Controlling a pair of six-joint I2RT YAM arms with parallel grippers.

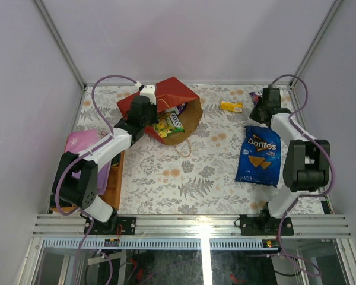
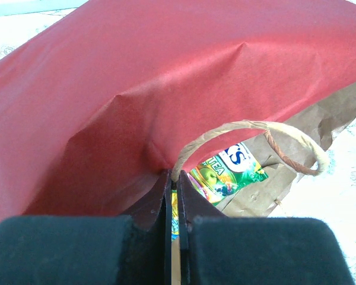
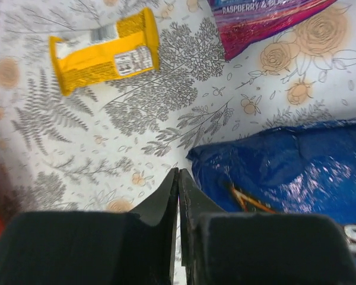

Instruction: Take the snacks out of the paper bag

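- L gripper [image 2: 174, 181] pinched shut on bag [image 2: 166, 77] rim by cord handle [image 2: 249, 127], prob to hold the mouth up & open
- Bag lies on its side, far-left of table [image 1: 166, 178]; green-yellow pkt [image 2: 228, 173] shows inside, not yet out
- R gripper [image 3: 179, 177] shut, empty, just beside Doritos [image 3: 285, 172]
- Doritos, yellow pkt [image 3: 104, 53], purple pkt [image 3: 261, 21] already out on right side, well apart from bag, prob so its mouth stays unblocked
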